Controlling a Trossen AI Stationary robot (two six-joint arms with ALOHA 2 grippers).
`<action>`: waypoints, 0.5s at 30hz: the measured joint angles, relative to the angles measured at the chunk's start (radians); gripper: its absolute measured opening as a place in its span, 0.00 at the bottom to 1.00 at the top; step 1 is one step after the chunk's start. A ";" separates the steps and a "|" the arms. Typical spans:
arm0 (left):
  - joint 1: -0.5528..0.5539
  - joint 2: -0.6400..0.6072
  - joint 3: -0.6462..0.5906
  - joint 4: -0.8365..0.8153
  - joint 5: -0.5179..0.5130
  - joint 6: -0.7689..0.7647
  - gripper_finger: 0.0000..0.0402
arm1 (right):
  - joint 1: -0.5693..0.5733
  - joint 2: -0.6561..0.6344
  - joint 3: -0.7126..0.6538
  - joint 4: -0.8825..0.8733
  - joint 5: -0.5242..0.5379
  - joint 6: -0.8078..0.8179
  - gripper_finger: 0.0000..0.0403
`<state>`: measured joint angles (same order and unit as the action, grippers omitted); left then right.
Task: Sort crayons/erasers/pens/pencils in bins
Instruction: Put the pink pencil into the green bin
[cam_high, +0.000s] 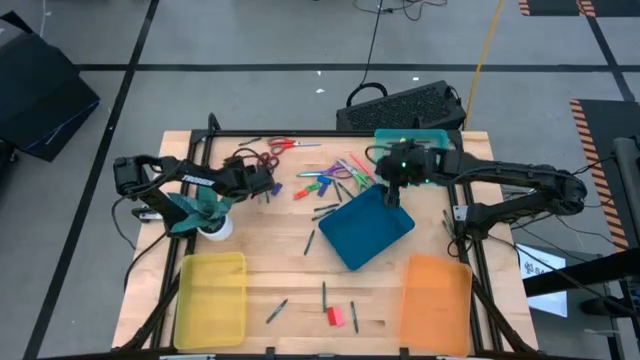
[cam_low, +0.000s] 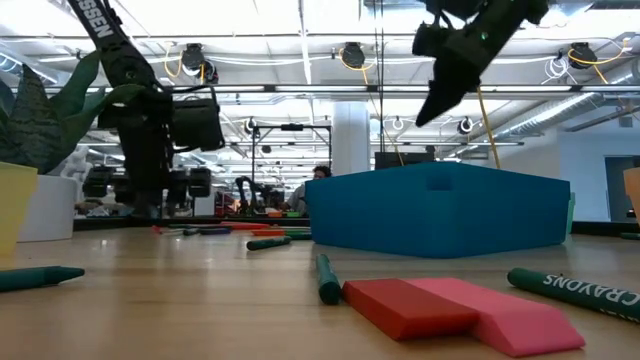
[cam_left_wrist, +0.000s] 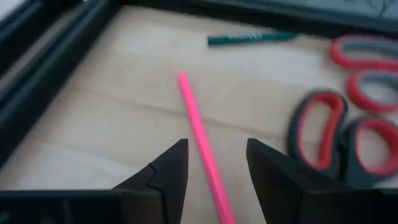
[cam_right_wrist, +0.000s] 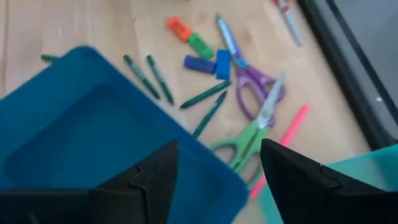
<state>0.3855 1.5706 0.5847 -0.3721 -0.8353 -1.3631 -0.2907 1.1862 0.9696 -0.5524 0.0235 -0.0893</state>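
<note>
1. Overhead, the left claw (cam_high: 268, 187) sits near the table's far left part, low over the wood; its fingers (cam_left_wrist: 168, 171) are spread, gripping nothing, with a pink stick (cam_left_wrist: 202, 146) lying on the table between them; beside it lie red scissors (cam_left_wrist: 323, 134) and a green crayon (cam_left_wrist: 252, 37).
2. The right claw (cam_high: 392, 193) hangs above the far edge of the blue bin (cam_high: 368, 228); its fingers (cam_right_wrist: 155, 171) are spread and empty, well clear of the table in the low view.
3. Just past the blue bin's far rim lies a scatter: an orange eraser (cam_right_wrist: 178, 28), a green eraser (cam_right_wrist: 201, 45) touching it, two blue erasers (cam_right_wrist: 208, 63) side by side, several dark green crayons (cam_right_wrist: 205, 94), purple scissors (cam_right_wrist: 249, 78), green scissors (cam_right_wrist: 245, 144) and a pink pen (cam_right_wrist: 285, 140).
4. The blue bin stands mid-table, turned at an angle; the teal bin (cam_high: 430, 136) is at the far edge behind the right claw.
5. Nearer the front, the yellow bin (cam_high: 210, 298) is at the left and the orange bin (cam_high: 436, 302) at the right; between them lie a red eraser (cam_high: 331, 316) and a pink eraser (cam_high: 339, 318), touching, with a few dark sticks around.
6. A small potted plant (cam_high: 210, 215) stands beside the left arm, just beyond the yellow bin.
</note>
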 joint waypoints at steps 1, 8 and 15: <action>0.002 0.000 -0.005 0.005 -0.012 -0.010 0.41 | 0.008 0.000 -0.021 0.021 0.000 0.002 0.55; 0.059 0.059 -0.013 0.024 -0.031 -0.029 0.41 | 0.051 0.000 -0.109 0.119 0.000 0.003 0.55; 0.086 0.200 -0.009 0.146 -0.087 -0.057 0.41 | 0.079 0.000 -0.110 0.130 0.000 0.008 0.55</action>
<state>0.4712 1.7711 0.5753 -0.2261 -0.9221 -1.4198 -0.2117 1.1862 0.8593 -0.4228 0.0235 -0.0810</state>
